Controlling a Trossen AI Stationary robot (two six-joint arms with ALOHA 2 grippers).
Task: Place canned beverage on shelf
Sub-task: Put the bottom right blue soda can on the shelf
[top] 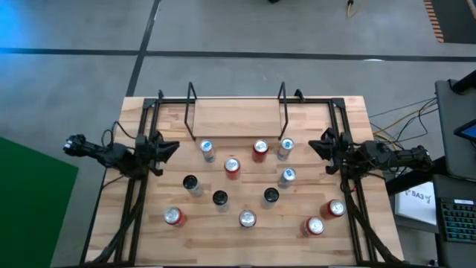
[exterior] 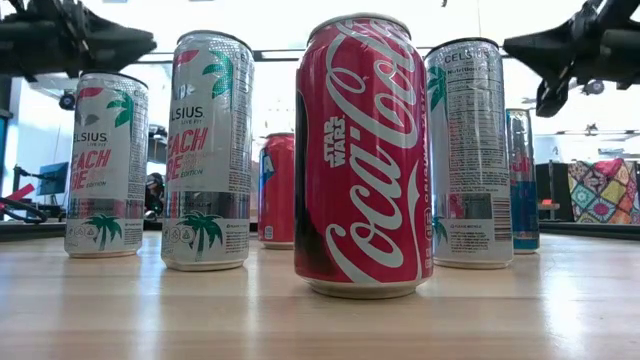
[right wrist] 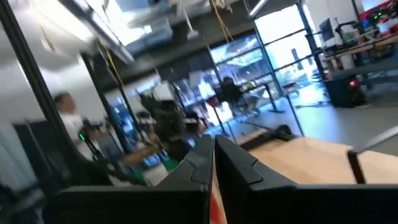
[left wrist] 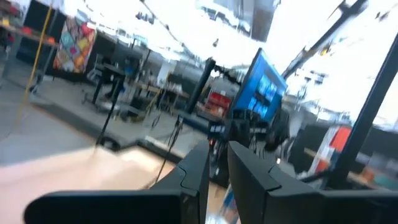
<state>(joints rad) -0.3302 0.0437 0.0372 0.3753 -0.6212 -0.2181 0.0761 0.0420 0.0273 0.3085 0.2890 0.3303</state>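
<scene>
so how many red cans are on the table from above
6 seen from above: two mid-table, one nearer the shelf and one just in front of it; one front left; one front centre; two front right. None looks hidden.

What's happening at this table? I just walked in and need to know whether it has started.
Nothing is being handled yet. The left gripper and right gripper hang at the table's two sides, jaws shut or nearly shut and holding nothing. About a dozen cans, such as the red can, stand loose on the wood. The shelf at the far edge holds no can so far.
</scene>
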